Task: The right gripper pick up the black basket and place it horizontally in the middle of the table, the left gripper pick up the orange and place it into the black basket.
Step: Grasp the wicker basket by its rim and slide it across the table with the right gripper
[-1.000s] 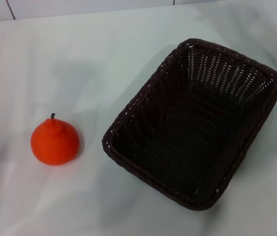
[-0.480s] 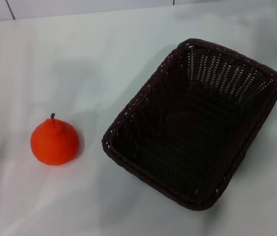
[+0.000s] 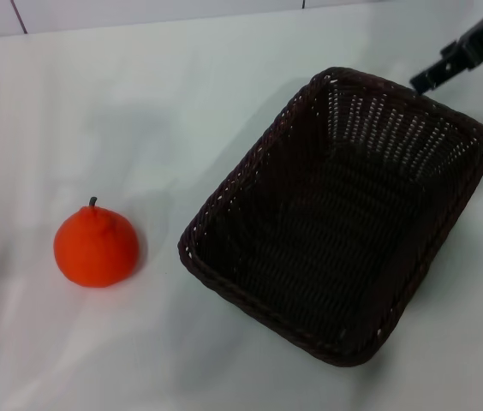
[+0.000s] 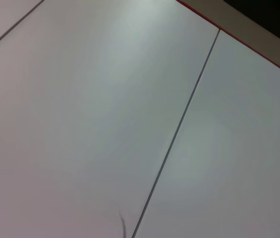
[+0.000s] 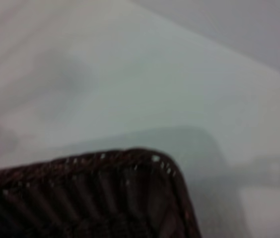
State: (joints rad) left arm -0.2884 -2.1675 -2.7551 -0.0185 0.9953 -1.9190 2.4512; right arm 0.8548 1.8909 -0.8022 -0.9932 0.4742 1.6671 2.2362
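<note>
Head view, nearest first: the orange (image 3: pixel 96 247) sits on the table (image 3: pixel 164 103), well apart from the black basket (image 3: pixel 336 214) on its left side, untouched. The basket lies skewed and empty. At the basket's far right corner the right gripper (image 3: pixel 462 53) has just come into sight, absent half a second ago, so I judge the reach for the rim is beginning. Only a cut-off dark piece of it shows; whether its fingers are spread or closed cannot be told. The left gripper is unseen.
</note>
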